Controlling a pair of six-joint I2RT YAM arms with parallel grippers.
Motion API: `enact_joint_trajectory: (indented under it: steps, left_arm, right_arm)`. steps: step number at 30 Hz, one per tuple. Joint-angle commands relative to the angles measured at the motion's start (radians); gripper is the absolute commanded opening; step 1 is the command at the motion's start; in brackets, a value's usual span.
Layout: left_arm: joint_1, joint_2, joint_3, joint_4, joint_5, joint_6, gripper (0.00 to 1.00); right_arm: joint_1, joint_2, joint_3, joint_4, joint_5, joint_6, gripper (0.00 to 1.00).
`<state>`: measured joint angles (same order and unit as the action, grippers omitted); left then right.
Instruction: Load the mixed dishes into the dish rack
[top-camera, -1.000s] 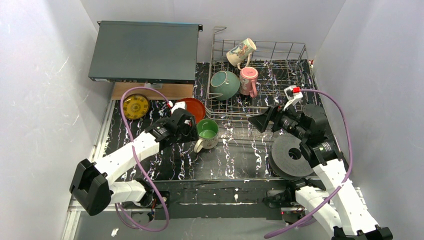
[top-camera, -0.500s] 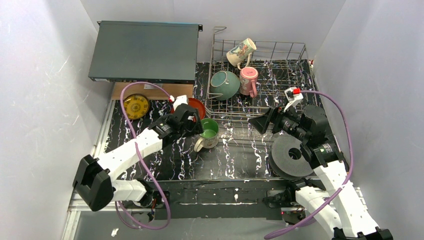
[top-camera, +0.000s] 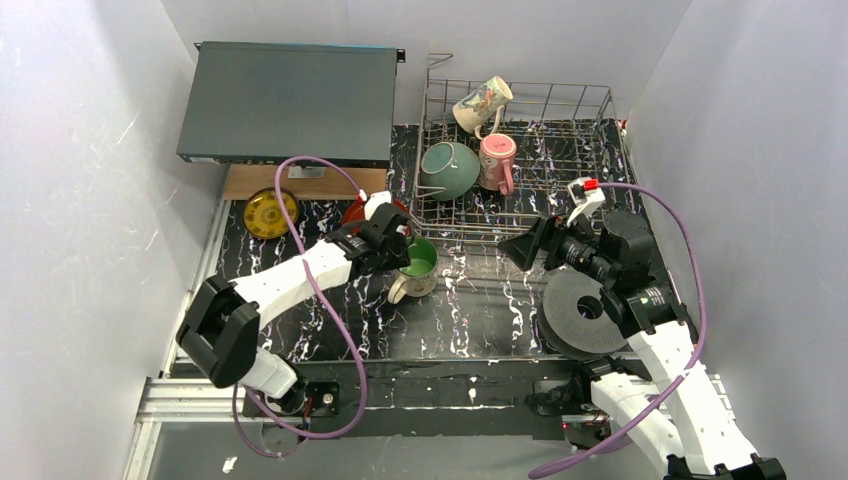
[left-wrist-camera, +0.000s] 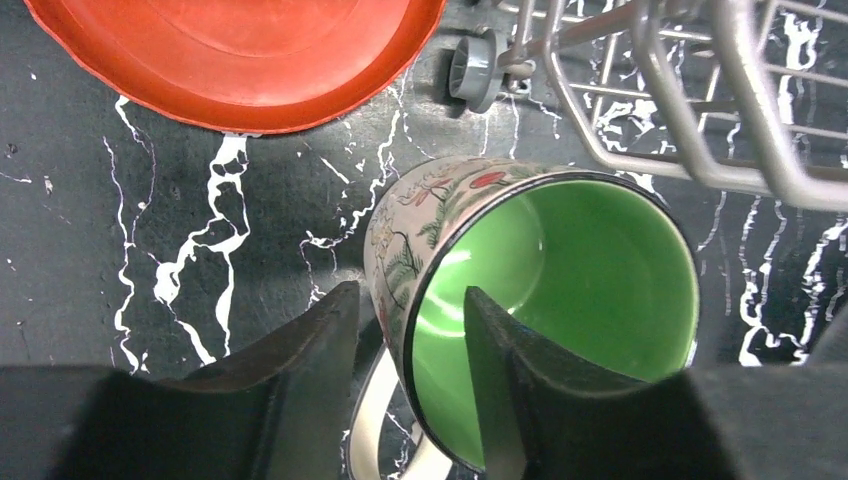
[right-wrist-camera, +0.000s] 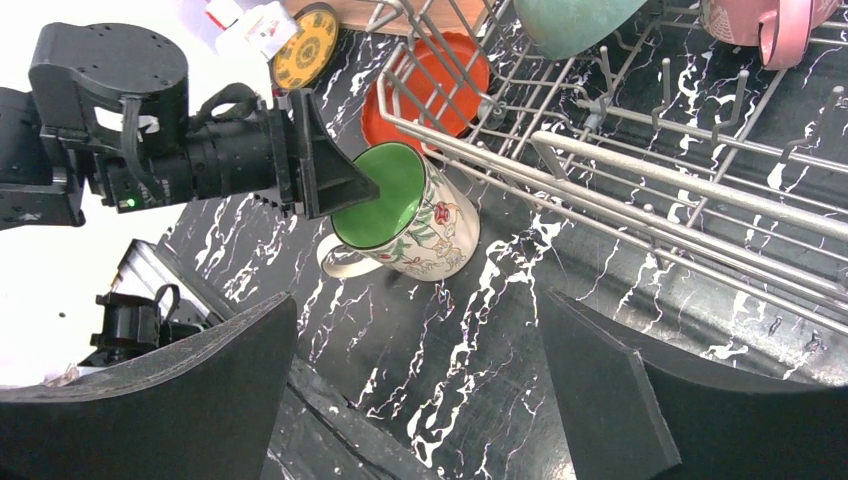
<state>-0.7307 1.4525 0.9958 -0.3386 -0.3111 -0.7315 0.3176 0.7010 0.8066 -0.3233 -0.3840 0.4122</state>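
Observation:
The white mug with green inside (top-camera: 417, 264) stands on the black marbled mat in front of the dish rack (top-camera: 430, 100). My left gripper (top-camera: 398, 250) is open and straddles the mug's near wall (left-wrist-camera: 392, 262), one finger inside and one outside beside the handle, with small gaps showing. The red-orange plate (top-camera: 352, 211) lies just behind it, partly under the arm. The small yellow dish (top-camera: 272, 213) lies at the left. The teal bowl (top-camera: 449, 170), pink mug (top-camera: 497, 160) and floral cream mug (top-camera: 482, 103) are in the rack. My right gripper (top-camera: 515, 245) is open and empty, right of the mug (right-wrist-camera: 410, 215).
A dark grey ribbed disc (top-camera: 585, 310) lies under my right arm. A flat dark grey box (top-camera: 290, 100) sits at the back left on a wooden board (top-camera: 300, 182). White walls close in both sides. The rack's front rail (right-wrist-camera: 620, 165) runs close by the mug.
My left gripper has moved right, from the left side of the green-inside mug, and now straddles its rim. The right arm has barely moved.

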Motion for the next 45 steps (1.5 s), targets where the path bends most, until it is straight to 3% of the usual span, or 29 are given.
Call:
enact_joint_trajectory:
  steps: [1,7,12,19,26,31,35,45]
  left_arm:
    - [-0.006,0.023,0.015,0.000,-0.045,0.016,0.35]
    - [-0.007,0.016,0.026,-0.027,-0.032,0.019,0.00]
    - [-0.007,-0.088,0.023,-0.054,0.041,0.010,0.00]
    - [-0.001,-0.358,-0.005,-0.060,0.217,-0.061,0.00]
    - [0.053,-0.533,-0.021,0.028,0.451,-0.202,0.00]
    - [0.136,-0.566,-0.037,0.204,0.623,-0.380,0.00]
    - [0.185,-0.546,-0.086,0.522,0.736,-0.578,0.00]
    - [0.220,-0.489,-0.274,1.090,0.779,-0.920,0.00]
  right_arm:
    - [0.003,-0.008,0.029,-0.003,0.008,-0.007,0.98]
    - [0.003,0.002,0.031,-0.015,0.007,-0.005,0.98]
    - [0.003,0.014,0.021,-0.012,-0.009,-0.008,0.98]
    - [0.003,0.024,0.002,0.020,-0.082,-0.030,0.98]
    - [0.006,0.066,-0.033,0.193,-0.317,0.038,0.98]
    - [0.052,0.070,-0.071,0.314,-0.357,0.094,0.98]
    - [0.117,0.068,-0.104,0.409,-0.356,0.119,0.98]
    - [0.277,0.081,-0.227,0.787,-0.256,0.318,0.98]
